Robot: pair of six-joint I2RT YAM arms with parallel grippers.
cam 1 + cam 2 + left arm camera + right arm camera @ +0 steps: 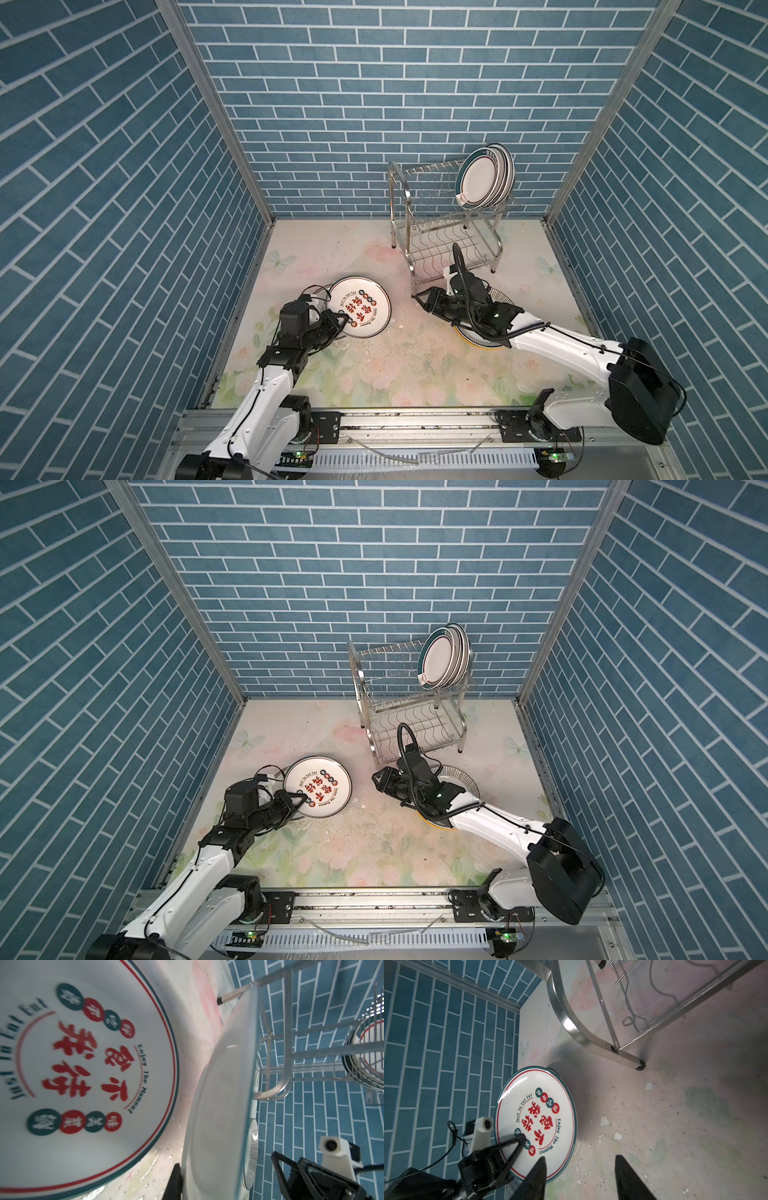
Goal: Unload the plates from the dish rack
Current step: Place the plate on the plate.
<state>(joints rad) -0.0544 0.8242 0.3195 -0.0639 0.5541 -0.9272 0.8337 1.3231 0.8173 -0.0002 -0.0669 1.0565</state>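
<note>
My left gripper (343, 322) is shut on the near rim of a red-lettered plate (359, 307), which tilts over a second red-lettered plate (83, 1053) lying on the table. One black finger (176, 1178) presses the held plate's white underside (218, 1115). The other finger lies on its face (520, 1138). My right gripper (419, 301) is open and empty (579, 1159) well above the table by the dish rack's front left foot. The dish rack (449, 232) holds several upright plates (484, 176) at the right end of its upper tier, a green-banded one in front.
A black-striped plate (496, 293) lies flat under my right arm, and a yellow edge (478, 345) shows beneath it. The rack's lower wavy-wire shelf (415, 729) holds nothing. Blue tiled walls close in the back and both sides. White flakes litter the floral table (395, 353).
</note>
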